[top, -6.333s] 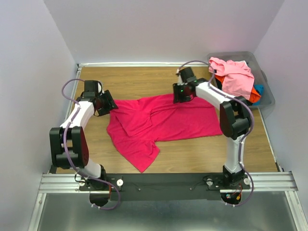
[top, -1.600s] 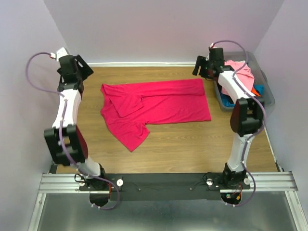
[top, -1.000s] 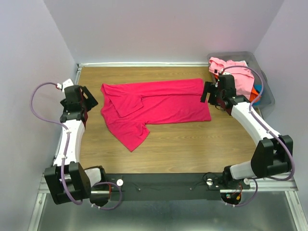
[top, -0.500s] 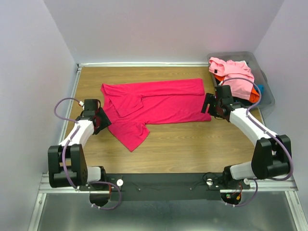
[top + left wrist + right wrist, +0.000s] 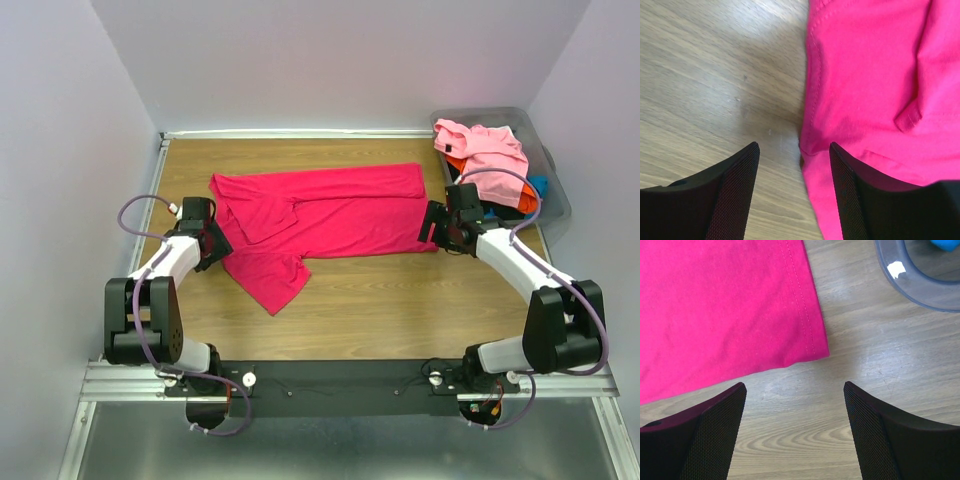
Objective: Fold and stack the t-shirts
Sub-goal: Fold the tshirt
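Fingers (image 5: 735, 200) of left gripper (image 5: 793, 146) spread wide, holding nothing, low over the wood. They straddle the 9 o'clock edge of the crimson t-shirt (image 5: 330, 215). Right gripper (image 5: 795, 385) is also wide apart and empty, over bare wood just beside the shirt's hem corner at 4 o'clock. The shirt lies flat mid-table, its body running 9 to 3, with wrinkles near the collar end and one sleeve pointing to 7. Wooden table (image 5: 400, 300) has light-brown grain and faint glare. Grey plastic bin (image 5: 558, 205) sits at 2 o'clock, piled with a pink t-shirt (image 5: 485, 155), orange cloth (image 5: 527, 200) and blue cloth (image 5: 540, 185). Pale walls (image 5: 350, 60) close three sides. Metal rail (image 5: 350, 375) runs along 6 o'clock.
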